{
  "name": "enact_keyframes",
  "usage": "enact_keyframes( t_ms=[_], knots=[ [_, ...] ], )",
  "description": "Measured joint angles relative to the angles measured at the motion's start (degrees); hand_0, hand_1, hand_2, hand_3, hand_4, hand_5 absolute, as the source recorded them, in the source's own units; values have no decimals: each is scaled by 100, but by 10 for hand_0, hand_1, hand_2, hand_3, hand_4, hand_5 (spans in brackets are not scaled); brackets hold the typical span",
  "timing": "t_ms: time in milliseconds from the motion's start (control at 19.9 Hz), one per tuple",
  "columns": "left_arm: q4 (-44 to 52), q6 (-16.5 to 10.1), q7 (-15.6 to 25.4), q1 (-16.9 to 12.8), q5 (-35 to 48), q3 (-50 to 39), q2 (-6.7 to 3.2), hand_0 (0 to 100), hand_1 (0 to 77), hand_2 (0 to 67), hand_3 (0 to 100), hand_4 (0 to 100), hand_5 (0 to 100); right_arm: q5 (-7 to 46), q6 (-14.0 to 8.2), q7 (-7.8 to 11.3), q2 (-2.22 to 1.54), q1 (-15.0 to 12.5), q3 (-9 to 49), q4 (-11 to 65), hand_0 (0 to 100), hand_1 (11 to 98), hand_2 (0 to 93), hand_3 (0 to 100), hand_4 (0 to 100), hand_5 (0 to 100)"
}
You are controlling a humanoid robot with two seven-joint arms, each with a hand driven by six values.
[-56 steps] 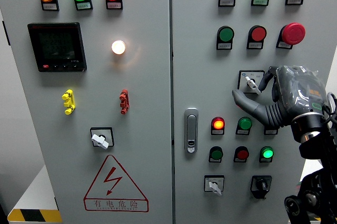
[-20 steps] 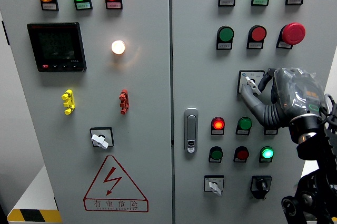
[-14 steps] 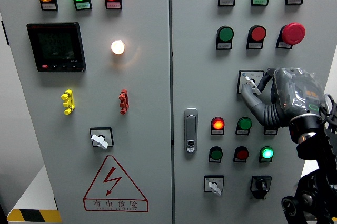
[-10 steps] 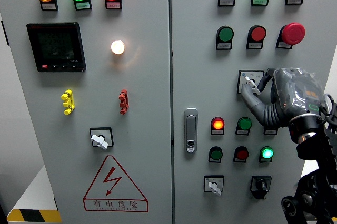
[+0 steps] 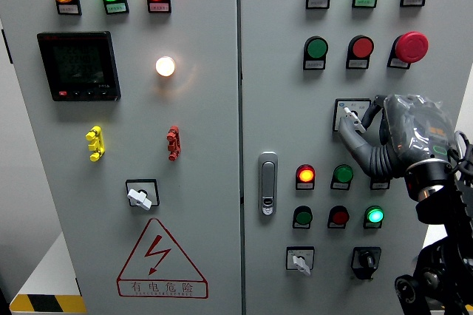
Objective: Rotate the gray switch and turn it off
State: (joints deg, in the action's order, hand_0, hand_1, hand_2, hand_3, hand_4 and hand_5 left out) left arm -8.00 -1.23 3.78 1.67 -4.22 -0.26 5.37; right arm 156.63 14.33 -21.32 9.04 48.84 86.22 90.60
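Observation:
The gray rotary switch [image 5: 348, 114] sits on a square plate on the right cabinet door, its pale handle pointing up-left. My right hand [image 5: 353, 120], in a gray glove, comes in from the right edge and is closed around the switch. Its thumb [image 5: 350, 137] lies under the knob and a black finger [image 5: 372, 106] curls over the knob's right side, hiding part of the plate. The left hand does not show.
Lit and unlit push buttons surround the switch; a red mushroom button [image 5: 411, 46] sits above it. Two similar gray switches [image 5: 139, 197] [image 5: 299, 261] and a black selector [image 5: 366, 259] are lower down. A door latch [image 5: 268, 183] is left of the hand.
Since 2.8 s ago the thumb has swung up from the left and closed under the switch. Over the last second the hand and the knob have barely moved.

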Motion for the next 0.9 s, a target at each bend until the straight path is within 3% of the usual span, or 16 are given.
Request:
enact_keyframes(
  t_ms=[904],
  knots=[
    [0,0,4,-2,0,0,0,0,0,131,183,95,118,8,0,-55,1,13,-62,3,571,289,778,1000,920,1000]
  ],
)
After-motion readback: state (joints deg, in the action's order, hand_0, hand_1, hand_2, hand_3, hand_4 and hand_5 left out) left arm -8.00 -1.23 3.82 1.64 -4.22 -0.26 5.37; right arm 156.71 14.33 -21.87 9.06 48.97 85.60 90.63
